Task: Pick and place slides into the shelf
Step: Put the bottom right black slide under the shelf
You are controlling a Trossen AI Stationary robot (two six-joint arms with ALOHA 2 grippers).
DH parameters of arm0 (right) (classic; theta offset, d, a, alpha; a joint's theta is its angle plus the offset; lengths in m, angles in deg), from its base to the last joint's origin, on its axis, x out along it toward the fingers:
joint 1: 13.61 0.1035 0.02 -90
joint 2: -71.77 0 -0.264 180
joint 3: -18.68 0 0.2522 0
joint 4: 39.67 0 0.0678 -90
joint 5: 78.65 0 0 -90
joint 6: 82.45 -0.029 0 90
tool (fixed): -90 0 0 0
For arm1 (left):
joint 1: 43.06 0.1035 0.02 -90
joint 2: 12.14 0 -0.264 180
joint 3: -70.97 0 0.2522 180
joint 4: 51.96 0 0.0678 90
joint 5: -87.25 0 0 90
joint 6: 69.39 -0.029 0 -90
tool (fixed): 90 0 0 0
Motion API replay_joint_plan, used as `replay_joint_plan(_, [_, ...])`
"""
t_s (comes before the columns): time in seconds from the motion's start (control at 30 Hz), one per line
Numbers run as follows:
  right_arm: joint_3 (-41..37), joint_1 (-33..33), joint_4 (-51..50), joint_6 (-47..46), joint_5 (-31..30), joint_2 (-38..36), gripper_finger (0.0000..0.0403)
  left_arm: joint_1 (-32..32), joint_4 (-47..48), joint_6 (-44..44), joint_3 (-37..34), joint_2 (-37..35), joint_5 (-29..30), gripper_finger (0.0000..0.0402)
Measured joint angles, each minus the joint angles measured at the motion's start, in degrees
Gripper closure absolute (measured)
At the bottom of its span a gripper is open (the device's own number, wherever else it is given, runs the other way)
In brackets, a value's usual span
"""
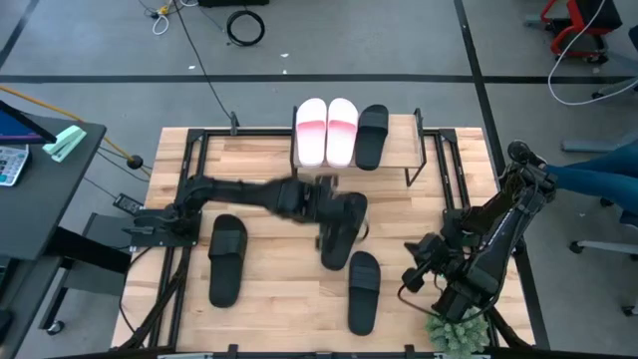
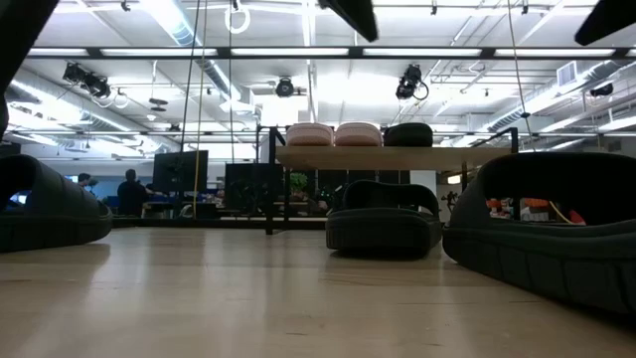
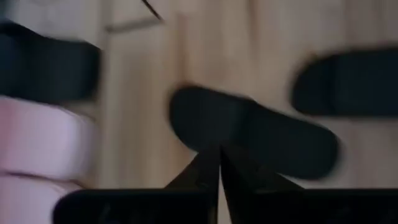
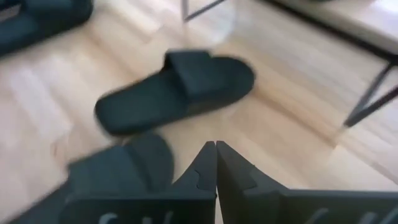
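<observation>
Left hand (image 1: 329, 194) hovers closed over a black slide (image 1: 339, 231).

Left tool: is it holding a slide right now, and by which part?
Nothing is held. The left tool is shut and empty above the middle black slide. The right tool is shut and empty too.

On the shelf (image 1: 414, 150), two pink slides (image 1: 326, 130) and a black slide (image 1: 372, 136) fill the left and middle of the board, leaving bare wood only at its right end. Below, the left arm (image 1: 239, 192) stretches across the bench (image 1: 269, 289), and three black slides (image 1: 344, 227) lie on it, the right two close together and the left one well apart.
</observation>
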State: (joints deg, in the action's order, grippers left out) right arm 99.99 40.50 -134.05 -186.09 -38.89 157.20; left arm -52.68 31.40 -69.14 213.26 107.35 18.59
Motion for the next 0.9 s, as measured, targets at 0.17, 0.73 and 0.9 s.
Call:
replay_joint_plan(0.17, [0.0, 0.2, 24.9, 20.8, 3.7, 1.7, 0.0400, -6.6, 7.7, 7.2, -0.1, 0.2, 0.0, 0.0379])
replay_joint_plan(0.73, [0.0, -1.6, 65.4, 68.1, 12.7, 12.4, 0.0396, -17.7, 20.2, 29.3, -0.7, 0.1, 13.0, 0.0397])
replay_joint_plan(0.9, [0.0, -4.7, 56.9, 61.2, 17.4, 13.8, 0.0376, -17.3, 19.9, 29.5, -0.7, 0.1, 9.5, 0.0393])
